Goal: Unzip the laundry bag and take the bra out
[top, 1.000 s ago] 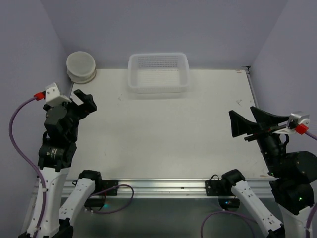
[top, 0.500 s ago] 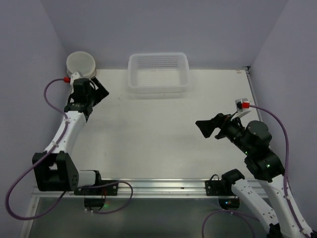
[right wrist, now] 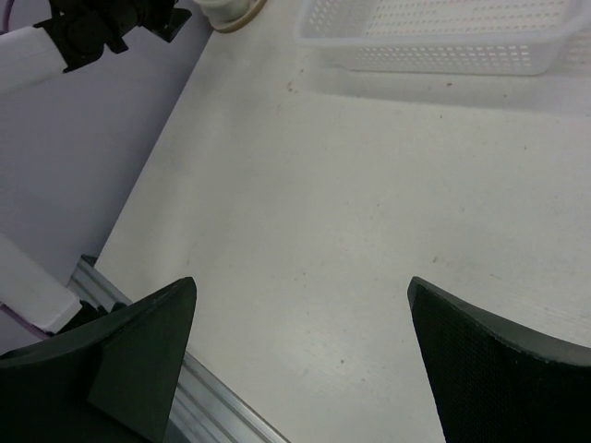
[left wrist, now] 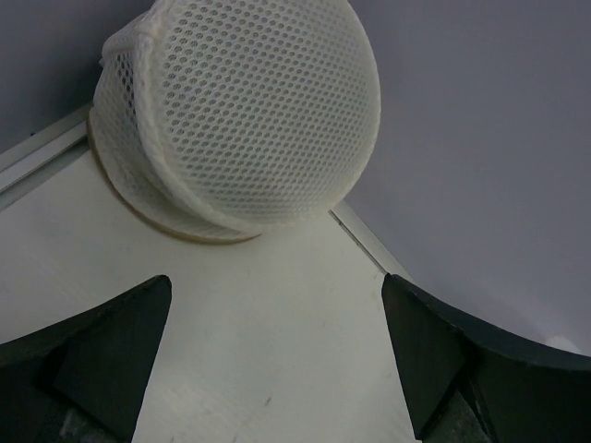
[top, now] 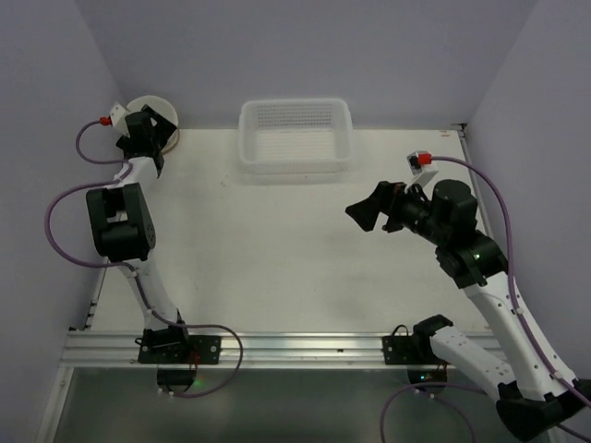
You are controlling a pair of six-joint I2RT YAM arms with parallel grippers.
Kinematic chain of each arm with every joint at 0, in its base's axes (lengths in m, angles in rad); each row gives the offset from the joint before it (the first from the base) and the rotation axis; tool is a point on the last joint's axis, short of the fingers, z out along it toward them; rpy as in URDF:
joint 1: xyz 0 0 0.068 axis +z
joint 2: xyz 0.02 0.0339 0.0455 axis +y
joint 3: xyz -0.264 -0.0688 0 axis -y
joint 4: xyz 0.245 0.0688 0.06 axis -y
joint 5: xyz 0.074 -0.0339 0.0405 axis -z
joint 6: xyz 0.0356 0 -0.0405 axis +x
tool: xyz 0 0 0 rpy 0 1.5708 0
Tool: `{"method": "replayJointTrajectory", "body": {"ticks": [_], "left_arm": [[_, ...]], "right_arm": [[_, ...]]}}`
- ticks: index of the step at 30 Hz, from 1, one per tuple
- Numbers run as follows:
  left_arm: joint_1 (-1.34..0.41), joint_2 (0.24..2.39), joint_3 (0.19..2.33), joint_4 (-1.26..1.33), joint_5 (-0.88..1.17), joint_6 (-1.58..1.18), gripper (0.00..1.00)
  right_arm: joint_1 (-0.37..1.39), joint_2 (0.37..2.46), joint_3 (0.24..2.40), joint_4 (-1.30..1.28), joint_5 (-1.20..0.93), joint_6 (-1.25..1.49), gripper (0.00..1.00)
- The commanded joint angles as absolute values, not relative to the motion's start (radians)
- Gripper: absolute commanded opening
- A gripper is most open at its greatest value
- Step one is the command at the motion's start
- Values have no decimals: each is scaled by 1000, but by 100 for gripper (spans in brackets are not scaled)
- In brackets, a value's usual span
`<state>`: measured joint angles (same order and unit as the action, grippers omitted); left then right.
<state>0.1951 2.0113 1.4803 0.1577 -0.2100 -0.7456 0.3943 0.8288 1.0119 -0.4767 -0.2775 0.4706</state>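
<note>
At the far left corner of the desk [top: 295, 268], against the wall, sits the laundry bag [left wrist: 240, 111]. It is a round drum of whitish mesh. It appears to stand on one flat face, the other turned upward, so its short axis runs upright. From above it shows as a circle, partly hidden. A tan rim shows at its base. Its zipper cannot be made out in either view.

The left tool [left wrist: 277, 286] points at the bag from the near side, fingers spread wide. In the wrist view, bare desk lies between the fingertips and the mesh, so nothing is gripped. The left arm runs up along the desk's left edge, its wrist bent toward the corner.

The right tool [top: 374, 210] hangs above the right half of the desk, well apart from the bag. It points left, spread and holding nothing. Its arm is bent at the elbow.

A white perforated basket [top: 249, 152] stands at the far edge, to the right of the bag.
</note>
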Motion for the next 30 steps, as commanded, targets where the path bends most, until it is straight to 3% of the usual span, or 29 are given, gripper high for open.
{"method": "replayJointTrajectory", "body": {"ticks": [1, 7, 9, 12, 13, 15, 16, 17, 24, 30], "left_arm": [[232, 2153, 1636, 267, -248, -764, 100], [259, 2414, 1889, 314, -221, -756, 98], [267, 2498, 1946, 340, -193, -752, 90], [276, 2584, 2046, 376, -147, -747, 61], [278, 2595, 2068, 388, -134, -750, 41], [282, 2586, 2053, 409, -97, -749, 20], [281, 2571, 2033, 426, -86, -743, 4], [279, 2548, 1972, 434, -75, -738, 0], [258, 2132, 1569, 440, 17, -631, 0], [140, 1760, 1331, 68, -126, -394, 0]], "right_arm": [[397, 893, 1087, -423, -362, 443, 99], [397, 966, 1084, -367, -443, 471, 99], [397, 985, 1091, -362, -469, 471, 99], [397, 1022, 1112, -374, -474, 471, 99], [397, 1029, 1126, -383, -474, 469, 99], [397, 1043, 1134, -387, -482, 468, 99], [397, 1046, 1141, -391, -482, 468, 99], [397, 1046, 1144, -397, -483, 466, 99], [397, 1009, 1161, -454, -512, 427, 99], [397, 947, 1131, -499, -541, 393, 99]]}}
